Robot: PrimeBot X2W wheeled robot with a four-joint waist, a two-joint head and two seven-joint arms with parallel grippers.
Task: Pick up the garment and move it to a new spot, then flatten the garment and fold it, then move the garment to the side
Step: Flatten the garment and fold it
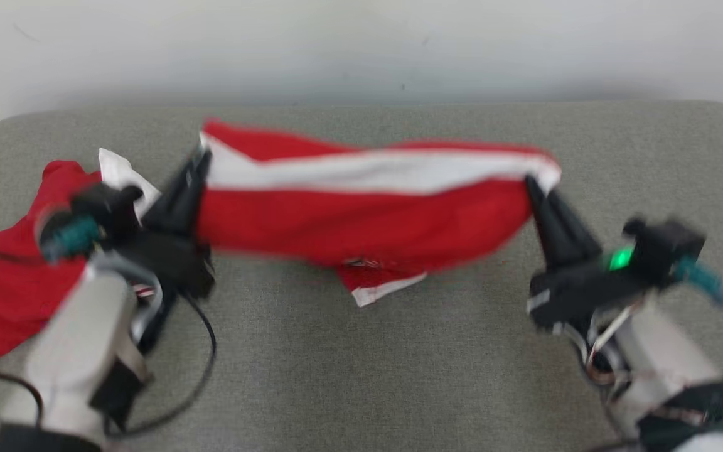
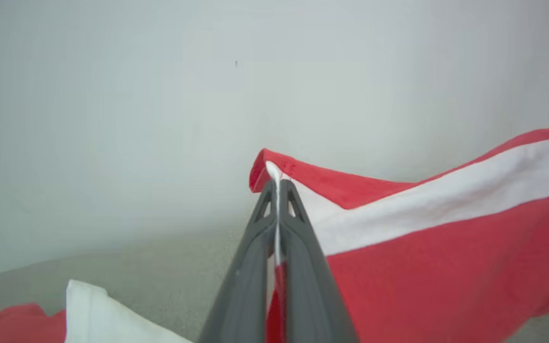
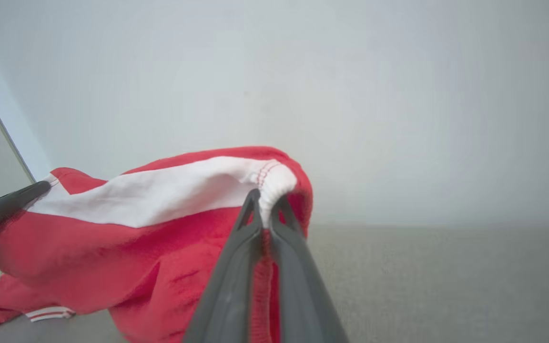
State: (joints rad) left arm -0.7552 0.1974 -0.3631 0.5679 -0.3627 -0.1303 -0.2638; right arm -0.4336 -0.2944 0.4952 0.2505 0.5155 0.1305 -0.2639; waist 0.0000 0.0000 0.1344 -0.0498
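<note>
garment [image 1: 361,216] | left gripper [image 1: 201,154] and right gripper [image 1: 530,181] each pinched on one end, fingers raised | red cloth, white band, stretched between them above grey table [image 1: 399,376]

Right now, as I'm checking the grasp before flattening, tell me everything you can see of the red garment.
The garment is soft red fabric with a broad white band. It hangs stretched between the left hand and the right hand, each shut on its upper edge. Its middle sags, and a striped hem appears to touch the grey padded surface; another red garment lies crumpled beyond the left hand.
</note>
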